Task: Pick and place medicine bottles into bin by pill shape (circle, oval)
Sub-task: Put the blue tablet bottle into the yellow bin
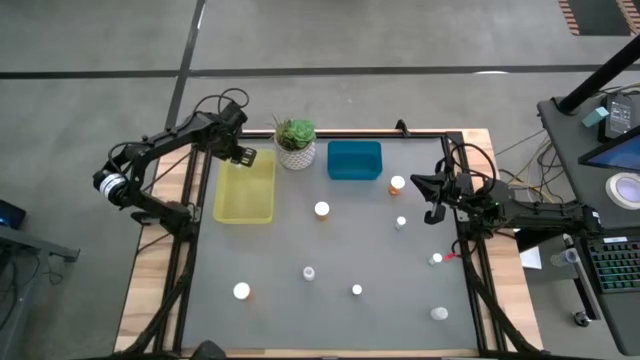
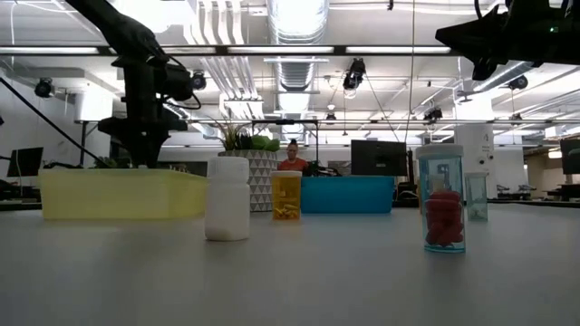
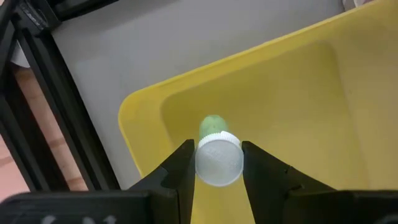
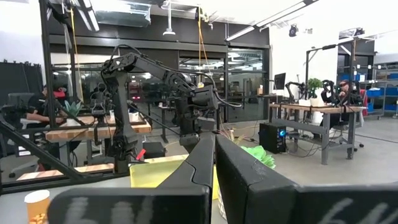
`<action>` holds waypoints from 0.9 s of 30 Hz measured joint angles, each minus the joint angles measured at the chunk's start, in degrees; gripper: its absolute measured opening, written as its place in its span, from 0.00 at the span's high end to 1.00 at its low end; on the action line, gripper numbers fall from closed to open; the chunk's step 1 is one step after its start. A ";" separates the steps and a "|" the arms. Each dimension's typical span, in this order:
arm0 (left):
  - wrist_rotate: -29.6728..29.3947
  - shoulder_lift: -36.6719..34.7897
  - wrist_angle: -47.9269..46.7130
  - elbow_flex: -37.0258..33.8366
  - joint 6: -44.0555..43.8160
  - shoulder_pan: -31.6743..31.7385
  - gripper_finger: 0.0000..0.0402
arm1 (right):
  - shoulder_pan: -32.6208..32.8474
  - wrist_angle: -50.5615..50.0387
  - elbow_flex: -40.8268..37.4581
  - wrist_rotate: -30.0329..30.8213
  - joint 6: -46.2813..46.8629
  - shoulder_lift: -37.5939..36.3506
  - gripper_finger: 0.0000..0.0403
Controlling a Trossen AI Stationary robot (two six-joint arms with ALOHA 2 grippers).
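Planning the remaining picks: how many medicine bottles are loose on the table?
8 bottles: three mid-table, two near the right edge, three toward the edge opposite the bins. A ninth hangs in the left gripper; bins may hide more.

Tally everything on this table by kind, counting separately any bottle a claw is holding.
Loose medicine bottles on the table: 8
Held medicine bottle, in the left claw: 1
Bins: 2, yellow bin and blue bin
Potted plant: 1
Total: 12
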 joint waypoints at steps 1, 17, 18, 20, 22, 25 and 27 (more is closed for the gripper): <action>0.00 0.00 0.01 -0.01 -0.02 0.00 0.77 | -0.01 0.00 0.00 0.00 -0.06 0.00 0.98; -0.37 0.00 2.05 -4.22 -1.63 0.00 0.73 | -0.02 0.02 0.00 0.00 -0.55 0.00 0.98; -0.45 0.00 2.07 -4.22 -1.91 0.00 0.72 | -0.02 0.02 0.00 0.00 -0.55 0.00 0.98; -0.98 0.00 2.06 -4.22 -2.56 0.00 0.69 | 0.00 0.02 0.00 0.00 -0.55 0.00 0.98; -1.91 0.00 2.04 -4.22 -2.70 0.00 0.67 | -0.02 0.02 0.00 0.00 -0.55 0.00 0.98; -2.06 0.00 2.07 -4.22 -2.78 0.00 0.65 | -0.02 0.02 0.00 0.00 -0.55 0.00 0.98; -2.12 0.00 2.07 -4.22 -2.78 0.00 0.65 | -0.01 0.02 0.00 0.00 -0.55 0.00 0.98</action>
